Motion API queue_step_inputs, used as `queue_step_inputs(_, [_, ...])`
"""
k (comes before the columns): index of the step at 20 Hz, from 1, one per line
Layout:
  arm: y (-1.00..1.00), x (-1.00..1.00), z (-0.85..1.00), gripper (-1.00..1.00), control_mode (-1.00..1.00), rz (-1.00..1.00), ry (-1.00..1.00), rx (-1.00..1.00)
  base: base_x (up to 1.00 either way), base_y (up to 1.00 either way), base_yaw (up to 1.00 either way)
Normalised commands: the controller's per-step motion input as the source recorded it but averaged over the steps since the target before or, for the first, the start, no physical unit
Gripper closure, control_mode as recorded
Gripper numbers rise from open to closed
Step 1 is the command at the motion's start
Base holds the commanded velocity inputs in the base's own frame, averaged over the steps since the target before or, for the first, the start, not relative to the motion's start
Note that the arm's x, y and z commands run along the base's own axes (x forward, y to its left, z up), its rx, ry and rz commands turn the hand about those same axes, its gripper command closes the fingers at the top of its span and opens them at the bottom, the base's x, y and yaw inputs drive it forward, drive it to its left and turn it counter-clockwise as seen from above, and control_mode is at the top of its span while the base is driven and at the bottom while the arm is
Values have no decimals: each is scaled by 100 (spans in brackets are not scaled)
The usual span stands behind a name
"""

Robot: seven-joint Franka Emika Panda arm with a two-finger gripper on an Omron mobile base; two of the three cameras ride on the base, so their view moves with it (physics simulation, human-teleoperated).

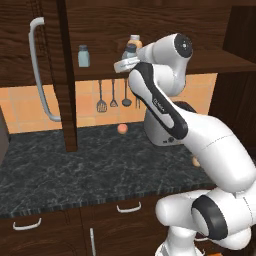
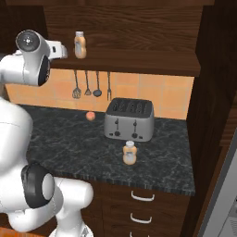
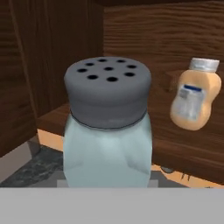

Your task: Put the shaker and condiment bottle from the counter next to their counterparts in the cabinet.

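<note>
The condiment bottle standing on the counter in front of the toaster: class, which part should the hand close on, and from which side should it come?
Grip the condiment bottle across its rounded orange body, below the pale cap. It stands upright on the counter with the toaster close behind it, so coming from the open front edge, or from above, looks safest. The narrower cap would probably give less hold.

Orange tiled backsplash (image 2: 139,90) with 4 hanging utensils (image 2: 91,85), silver toaster (image 2: 129,119) below.

From behind the arm, the counter (image 1: 75,170) and cabinet shelf (image 1: 100,71) are overlooked by both base views, from left and right. The shelf's orange bottle (image 2: 80,45) is shared. The held shaker (image 3: 107,127) is seen very close in the hand view.
</note>
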Motion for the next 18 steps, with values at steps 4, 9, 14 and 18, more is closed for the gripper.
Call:
queue_step_inputs(4, [13, 74, -3, 100, -100, 0, 5, 0, 0, 0, 0])
queue_step_inputs(9, [32, 54, -1, 100, -100, 0, 2, 0, 0, 0, 0])
queue_step_inputs(14, [34, 49, 0, 100, -100, 0, 1, 0, 0, 0, 0])
queue_step_inputs(18, [18, 53, -12, 100, -100, 0, 0, 0, 0, 0, 0])
